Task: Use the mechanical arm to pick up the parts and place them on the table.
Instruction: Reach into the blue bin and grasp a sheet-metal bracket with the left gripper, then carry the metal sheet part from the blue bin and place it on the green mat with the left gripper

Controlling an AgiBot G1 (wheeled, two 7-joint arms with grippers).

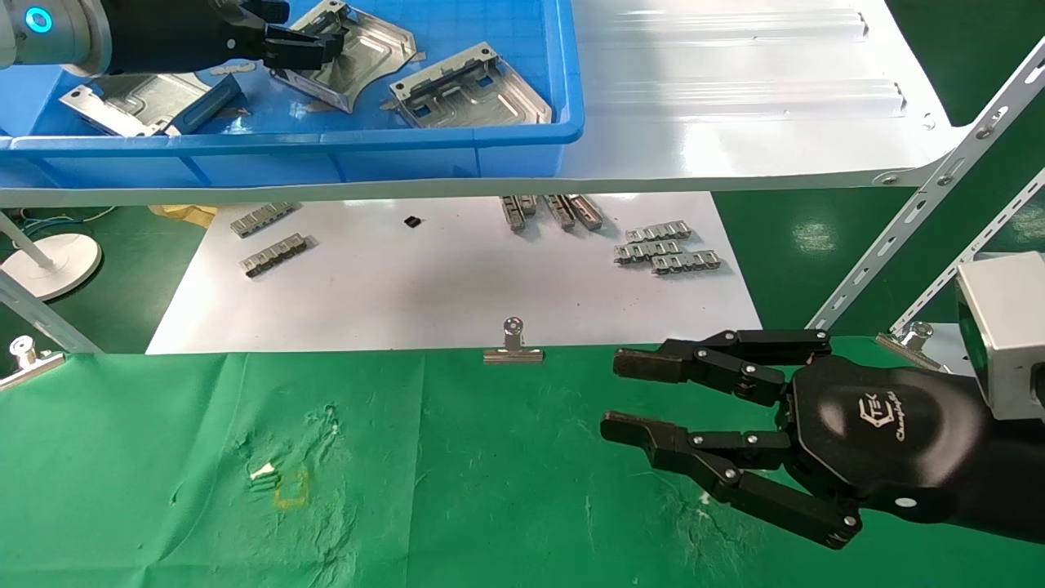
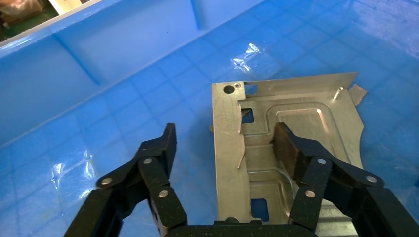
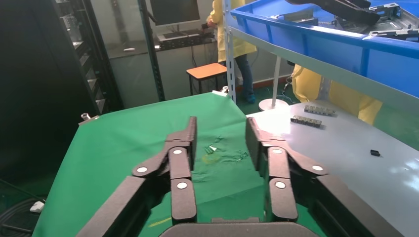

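Fingers spread: your left gripper [image 2: 222, 143] straddles a part [image 2: 291, 148] inside the blue bin [image 1: 457, 147].
Right gripper [image 1: 629, 396], open over the table [image 1: 163, 457] at 4 o'clock, reads "TEK"; smaller script illegible.

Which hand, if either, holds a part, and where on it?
Neither: the left hand is open over a part in the bin; the right hand is open and empty.

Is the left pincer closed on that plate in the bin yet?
Not yet: open. The left pincer straddles the plate in the blue bin, fingers spread apart, one on blue floor.
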